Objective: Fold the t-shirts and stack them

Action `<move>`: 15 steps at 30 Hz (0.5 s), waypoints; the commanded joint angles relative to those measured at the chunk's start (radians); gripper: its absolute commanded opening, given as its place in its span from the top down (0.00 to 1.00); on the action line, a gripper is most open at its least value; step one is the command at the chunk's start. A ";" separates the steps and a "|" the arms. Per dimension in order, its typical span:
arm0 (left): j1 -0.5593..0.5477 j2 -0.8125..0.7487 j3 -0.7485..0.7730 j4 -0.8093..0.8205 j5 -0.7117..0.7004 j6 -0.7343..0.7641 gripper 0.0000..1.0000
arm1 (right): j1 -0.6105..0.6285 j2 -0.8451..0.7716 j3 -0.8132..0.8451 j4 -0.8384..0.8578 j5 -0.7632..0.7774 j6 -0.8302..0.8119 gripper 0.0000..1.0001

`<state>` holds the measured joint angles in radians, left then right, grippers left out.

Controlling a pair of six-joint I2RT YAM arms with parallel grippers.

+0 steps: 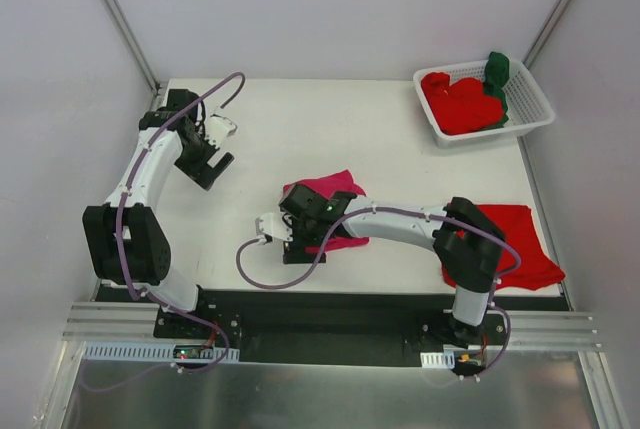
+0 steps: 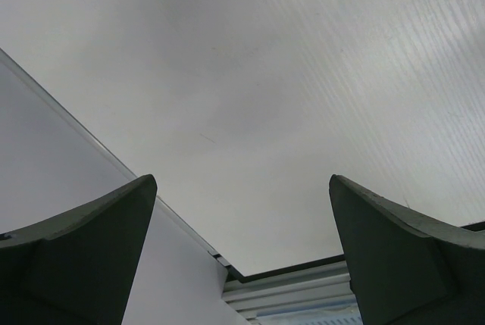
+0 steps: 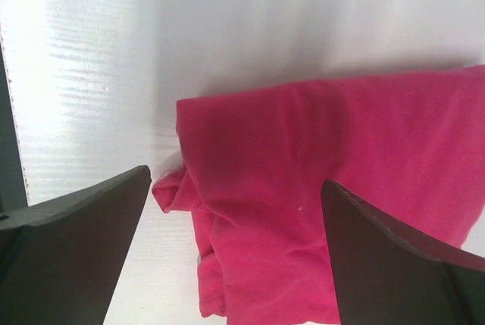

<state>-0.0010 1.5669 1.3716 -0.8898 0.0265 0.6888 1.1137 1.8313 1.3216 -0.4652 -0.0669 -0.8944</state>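
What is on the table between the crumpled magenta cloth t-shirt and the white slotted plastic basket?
Nothing: only bare white tabletop, as the top view shows.

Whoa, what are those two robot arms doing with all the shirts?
They are working on t-shirts to fold. The right gripper hangs open just over a bunched-up pink t-shirt in the middle of the table, not gripping it. The left gripper is open too, off to the left over bare table, holding nothing. One red t-shirt lies by the right arm's base. More red t-shirts and a green t-shirt sit in the white basket at the far right corner.
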 commanded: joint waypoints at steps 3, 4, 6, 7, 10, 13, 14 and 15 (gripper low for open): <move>-0.005 -0.019 0.021 -0.018 0.030 0.011 0.01 | 0.015 -0.024 -0.082 0.057 0.118 -0.008 0.00; -0.005 -0.019 0.024 -0.018 0.032 0.011 0.01 | 0.014 -0.026 -0.097 0.068 0.121 -0.006 0.00; -0.004 -0.018 0.029 -0.018 0.027 0.011 0.01 | 0.014 -0.029 -0.111 0.086 0.134 -0.001 0.00; -0.005 -0.019 0.029 -0.018 0.027 0.012 0.00 | 0.014 -0.027 -0.113 0.097 0.153 -0.003 0.00; -0.005 -0.022 0.029 -0.018 0.020 0.018 0.01 | 0.006 -0.024 -0.104 0.106 0.185 -0.009 0.00; -0.005 -0.019 0.032 -0.017 0.015 0.020 0.01 | -0.005 -0.018 -0.073 0.091 0.197 -0.014 0.00; -0.004 -0.018 0.035 -0.017 0.016 0.020 0.01 | -0.006 -0.018 -0.064 0.091 0.200 -0.015 0.00; -0.005 -0.015 0.038 -0.020 0.016 0.018 0.01 | -0.009 -0.015 -0.059 0.091 0.203 -0.020 0.00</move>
<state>-0.0010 1.5669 1.3720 -0.8898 0.0265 0.6964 1.1175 1.8313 1.2083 -0.3893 0.0921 -0.9012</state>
